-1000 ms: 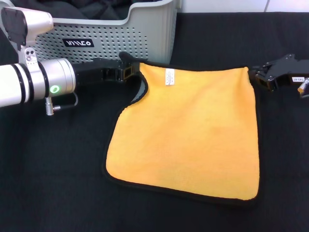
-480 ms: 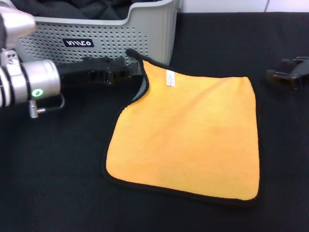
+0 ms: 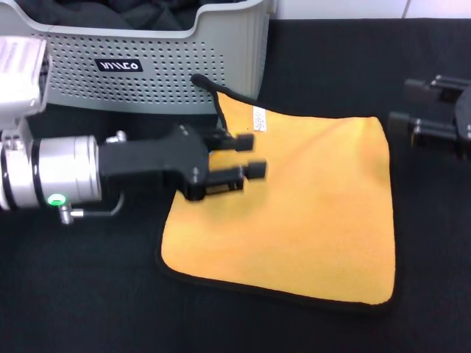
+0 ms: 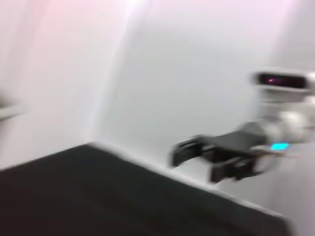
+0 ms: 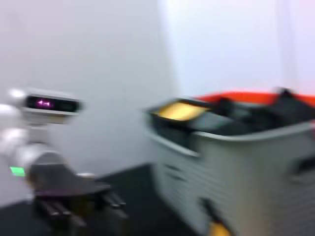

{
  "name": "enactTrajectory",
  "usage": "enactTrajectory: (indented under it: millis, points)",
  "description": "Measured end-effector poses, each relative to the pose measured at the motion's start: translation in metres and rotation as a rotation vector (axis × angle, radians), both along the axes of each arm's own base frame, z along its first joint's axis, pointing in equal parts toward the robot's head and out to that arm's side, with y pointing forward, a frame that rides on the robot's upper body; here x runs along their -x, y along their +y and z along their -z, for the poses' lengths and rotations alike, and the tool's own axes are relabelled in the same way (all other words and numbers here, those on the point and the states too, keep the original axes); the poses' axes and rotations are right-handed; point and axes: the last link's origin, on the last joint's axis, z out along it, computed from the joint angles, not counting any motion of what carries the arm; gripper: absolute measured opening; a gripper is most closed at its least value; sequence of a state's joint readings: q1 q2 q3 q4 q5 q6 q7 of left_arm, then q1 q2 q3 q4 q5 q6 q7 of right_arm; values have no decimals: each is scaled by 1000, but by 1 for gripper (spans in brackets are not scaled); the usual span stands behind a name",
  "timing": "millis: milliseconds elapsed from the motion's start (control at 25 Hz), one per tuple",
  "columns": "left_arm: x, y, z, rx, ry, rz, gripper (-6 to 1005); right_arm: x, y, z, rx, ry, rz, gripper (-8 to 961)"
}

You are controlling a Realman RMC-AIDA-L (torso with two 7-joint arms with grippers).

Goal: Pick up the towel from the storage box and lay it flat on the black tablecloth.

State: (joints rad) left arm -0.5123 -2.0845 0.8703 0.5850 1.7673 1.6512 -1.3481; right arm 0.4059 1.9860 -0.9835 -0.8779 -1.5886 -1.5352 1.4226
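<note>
The towel [image 3: 294, 213] lies spread yellow face up on the black tablecloth [image 3: 88, 294], its white label [image 3: 260, 119] near the far edge. Its far left corner [image 3: 204, 82] stands curled up next to the storage box [image 3: 184, 66]. My left gripper [image 3: 250, 155] is open and empty, held above the towel's left part. My right gripper [image 3: 406, 105] is open and empty at the right edge, off the towel's far right corner. The left wrist view shows the right gripper [image 4: 197, 155] far off over the tablecloth [image 4: 98, 196]. The right wrist view shows the box [image 5: 236, 167] and the left gripper [image 5: 78, 204].
The storage box holds dark fabric [image 3: 110, 11] and stands at the far left of the tablecloth. A white wall [image 3: 346, 7] runs behind the table.
My left gripper has let go of the towel's far left corner and moved right, above the towel. My right gripper has drawn away to the right and opened.
</note>
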Motion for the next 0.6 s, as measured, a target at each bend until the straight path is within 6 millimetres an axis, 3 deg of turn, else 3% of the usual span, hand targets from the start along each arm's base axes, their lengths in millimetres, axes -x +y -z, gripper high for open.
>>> enactTrajectory:
  millis: [200, 360, 600]
  points:
    - [-15, -24, -17, 49, -132, 209, 534, 13, -28, 7, 155, 76, -136, 638]
    - [-8, -33, -40, -38, -223, 229, 538, 24, -43, 20, 236, 138, -222, 643]
    - [8, -37, -61, -185, -257, 201, 552, 30, -39, 34, 265, 178, -237, 658]
